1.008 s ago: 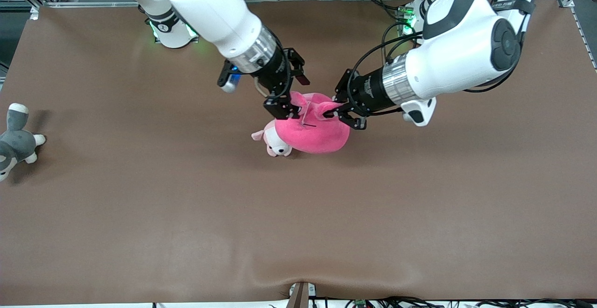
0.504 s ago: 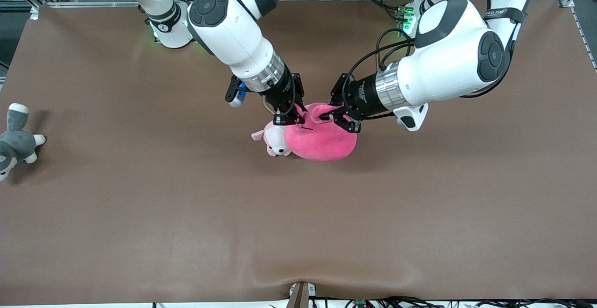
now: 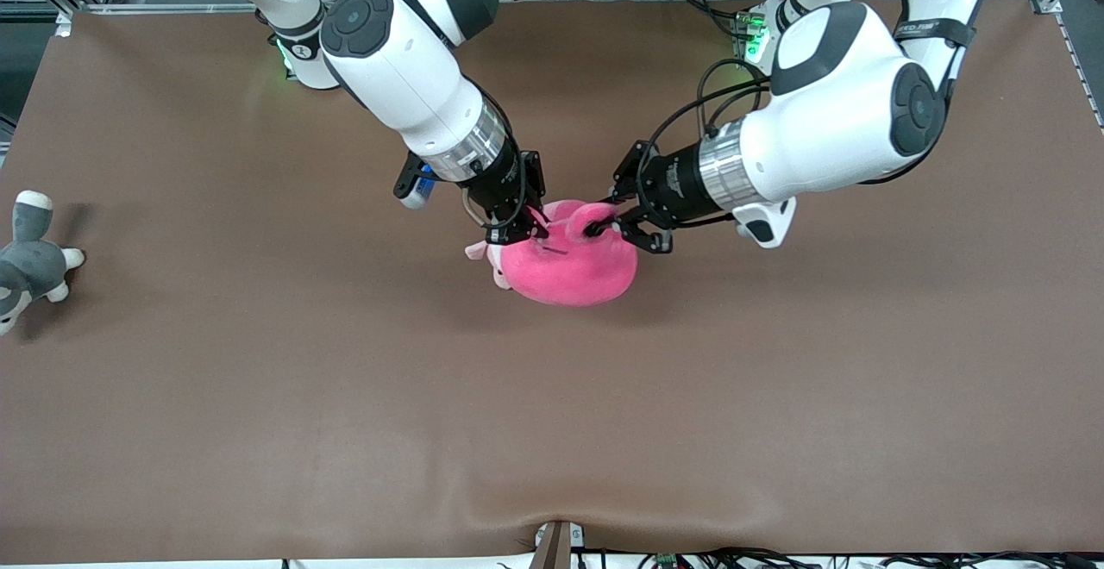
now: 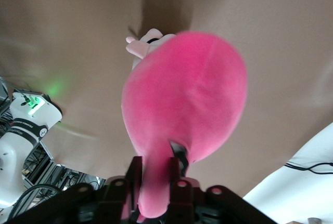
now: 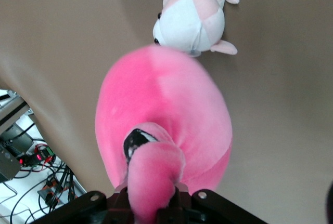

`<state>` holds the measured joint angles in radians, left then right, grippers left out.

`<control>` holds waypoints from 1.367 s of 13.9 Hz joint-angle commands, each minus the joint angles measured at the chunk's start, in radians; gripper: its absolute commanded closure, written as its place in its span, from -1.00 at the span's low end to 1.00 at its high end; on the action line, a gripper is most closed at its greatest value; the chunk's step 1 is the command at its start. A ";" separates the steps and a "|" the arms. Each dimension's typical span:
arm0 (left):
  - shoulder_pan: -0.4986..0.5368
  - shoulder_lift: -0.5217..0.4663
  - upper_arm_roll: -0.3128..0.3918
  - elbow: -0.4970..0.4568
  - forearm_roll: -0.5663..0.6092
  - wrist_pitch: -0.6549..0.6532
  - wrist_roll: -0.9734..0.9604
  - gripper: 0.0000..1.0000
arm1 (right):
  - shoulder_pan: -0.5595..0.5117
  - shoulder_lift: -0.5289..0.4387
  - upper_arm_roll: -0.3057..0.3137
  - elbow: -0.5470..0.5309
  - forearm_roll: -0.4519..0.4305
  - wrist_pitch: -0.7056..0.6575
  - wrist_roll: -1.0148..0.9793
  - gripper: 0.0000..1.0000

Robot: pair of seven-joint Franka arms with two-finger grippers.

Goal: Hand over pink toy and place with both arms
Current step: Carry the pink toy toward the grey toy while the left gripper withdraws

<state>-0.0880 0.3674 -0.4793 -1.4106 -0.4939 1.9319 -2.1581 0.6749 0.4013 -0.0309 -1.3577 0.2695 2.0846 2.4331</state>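
The pink toy [image 3: 569, 265] hangs between both grippers over the middle of the table. My right gripper [image 3: 520, 230] is shut on one ear-like flap, and my left gripper [image 3: 604, 228] is opening around the other. In the left wrist view the flap is between my left gripper's opening fingers and the toy's round body [image 4: 187, 94] hangs below it. In the right wrist view my right gripper [image 5: 151, 195] is shut on a flap of the toy [image 5: 166, 109]. The toy is clear of the table.
A small pale pink-and-white puppy plush [image 3: 481, 252] lies on the table, mostly covered by the pink toy; it shows in the right wrist view [image 5: 192, 18] and the left wrist view [image 4: 145, 44]. A grey-and-white plush [image 3: 26, 263] lies at the right arm's end.
My right gripper came down onto the toy's flap. The toy shifted a little toward the right arm's end, so the toy now covers most of the puppy plush.
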 commanded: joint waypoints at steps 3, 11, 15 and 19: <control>0.059 -0.044 0.001 0.010 0.064 -0.077 0.014 -1.00 | -0.072 -0.007 0.005 0.009 -0.023 -0.050 0.006 1.00; 0.103 -0.128 0.001 0.012 0.383 -0.341 0.401 -1.00 | -0.368 -0.047 0.005 -0.006 -0.018 -0.374 -0.564 1.00; 0.115 -0.174 0.005 0.012 0.465 -0.445 0.816 -1.00 | -0.565 -0.045 0.005 -0.138 -0.024 -0.417 -0.912 1.00; 0.148 -0.189 0.004 0.012 0.537 -0.531 1.036 -1.00 | -0.759 -0.015 0.006 -0.276 -0.018 -0.304 -1.107 1.00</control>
<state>0.0482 0.2038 -0.4746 -1.3897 0.0047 1.4357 -1.2193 -0.0011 0.3951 -0.0504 -1.5631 0.2488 1.7248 1.3898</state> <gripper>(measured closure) 0.000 0.899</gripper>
